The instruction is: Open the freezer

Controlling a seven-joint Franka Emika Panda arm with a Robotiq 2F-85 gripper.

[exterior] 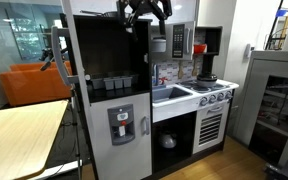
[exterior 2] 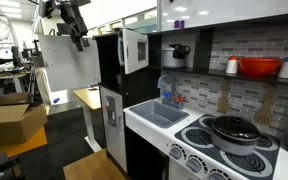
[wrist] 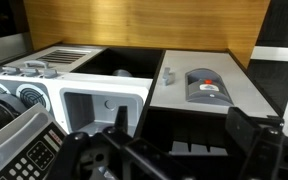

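Freezer (exterior: 109, 50) looked open, my pincer (exterior: 147, 13) hovering above it.
The pincer was wide and empty; dropping carelessly, I could have clipped the swung-out door (exterior 2: 69, 72) and knocked it shut.

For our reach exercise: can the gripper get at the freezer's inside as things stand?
Probably yes: the door stands open, baring the freezer, and the gripper hangs near its top with nothing between.

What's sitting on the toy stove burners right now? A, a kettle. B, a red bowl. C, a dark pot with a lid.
C: a dark lidded pot sits on the stove, while the red bowl is up on the shelf.
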